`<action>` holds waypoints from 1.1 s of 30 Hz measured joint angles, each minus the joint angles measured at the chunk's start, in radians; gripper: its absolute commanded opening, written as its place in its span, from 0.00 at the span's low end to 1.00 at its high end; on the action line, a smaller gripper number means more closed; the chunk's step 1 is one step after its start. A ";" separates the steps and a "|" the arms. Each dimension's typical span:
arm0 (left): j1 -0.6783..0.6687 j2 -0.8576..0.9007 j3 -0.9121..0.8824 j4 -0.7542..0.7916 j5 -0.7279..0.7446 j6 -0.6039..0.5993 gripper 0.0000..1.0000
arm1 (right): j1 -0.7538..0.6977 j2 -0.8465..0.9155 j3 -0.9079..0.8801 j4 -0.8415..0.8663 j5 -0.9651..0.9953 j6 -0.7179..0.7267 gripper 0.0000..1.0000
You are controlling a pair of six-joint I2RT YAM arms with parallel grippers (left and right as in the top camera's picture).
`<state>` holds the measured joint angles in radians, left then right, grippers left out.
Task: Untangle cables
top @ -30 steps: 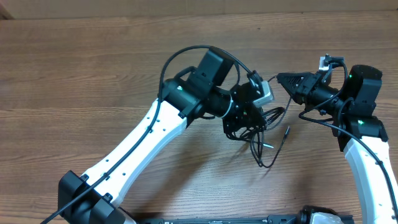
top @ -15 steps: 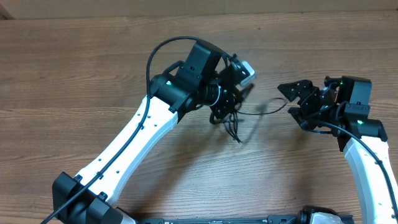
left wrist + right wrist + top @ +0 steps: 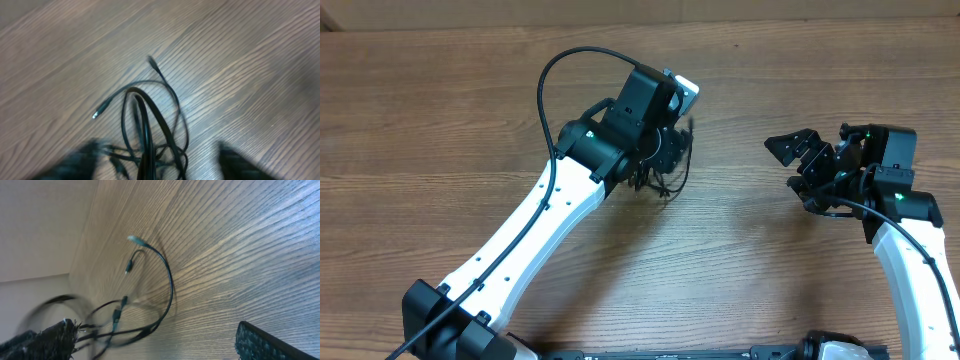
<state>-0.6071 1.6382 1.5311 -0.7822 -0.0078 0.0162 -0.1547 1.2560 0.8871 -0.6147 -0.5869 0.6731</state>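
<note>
Left end effector [image 3: 662,165] blurred, grip unclear, cables [image 3: 146,135] partly hidden, right end effector [image 3: 783,164] spread wide

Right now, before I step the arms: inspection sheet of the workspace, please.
Surface: brown wood-grain table top.
Job's things: thin black cables in one looped bundle under the left gripper, plug ends splayed outward.
Clutter: nothing seen.
Grippers: left gripper over the bundle, grip unclear through blur; right gripper open, empty, apart from the bundle.
Cables: thick black arm wiring arcs above the left arm.
Surroundings: pale beige panel along the table's far edge.
</note>
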 measured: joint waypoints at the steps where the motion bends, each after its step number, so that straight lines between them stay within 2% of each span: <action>1: 0.000 0.000 0.000 -0.008 -0.006 -0.007 1.00 | 0.000 0.000 0.000 -0.001 0.000 -0.001 1.00; 12: 0.000 -0.002 0.002 -0.137 -0.085 -0.045 1.00 | 0.000 0.000 0.000 -0.020 0.001 -0.011 1.00; 17: 0.003 0.005 0.002 -0.200 -0.147 -0.123 1.00 | 0.000 0.000 0.000 -0.026 0.001 -0.020 1.00; 19: 0.008 0.023 0.002 -0.228 -0.154 -0.138 0.97 | 0.000 0.000 0.000 -0.031 0.001 -0.035 1.00; 22: 0.014 0.068 0.002 -0.269 -0.159 -0.152 0.86 | 0.000 0.000 0.000 -0.032 0.001 -0.049 1.00; 23: 0.014 0.086 0.002 -0.284 -0.161 -0.158 0.77 | 0.000 0.000 0.000 -0.032 0.001 -0.053 1.00; 24: 0.014 0.105 0.002 -0.300 -0.162 -0.166 0.59 | 0.000 0.000 0.000 -0.032 0.001 -0.055 1.00; 25: 0.014 0.121 0.002 -0.312 -0.163 -0.171 0.50 | 0.000 0.000 0.000 -0.033 0.001 -0.057 1.00; 26: 0.014 0.141 0.002 -0.323 -0.162 -0.184 0.36 | 0.000 0.000 0.000 -0.032 0.003 -0.058 1.00; 28: 0.014 0.174 0.002 -0.344 -0.162 -0.197 0.19 | 0.000 0.000 0.000 -0.034 0.012 -0.062 1.00; 29: 0.014 0.187 0.002 -0.349 -0.162 -0.199 0.16 | 0.000 0.000 0.000 -0.036 0.016 -0.064 1.00; 30: 0.014 0.198 0.002 -0.352 -0.160 -0.205 0.17 | 0.000 0.000 0.000 -0.040 0.020 -0.065 1.00; 33: 0.014 0.221 0.002 -0.358 -0.150 -0.214 0.52 | 0.000 0.000 0.000 -0.058 0.039 -0.068 1.00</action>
<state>-0.5930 1.8591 1.5330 -1.1400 -0.1577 -0.1974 -0.1547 1.2560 0.8871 -0.6731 -0.5484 0.6056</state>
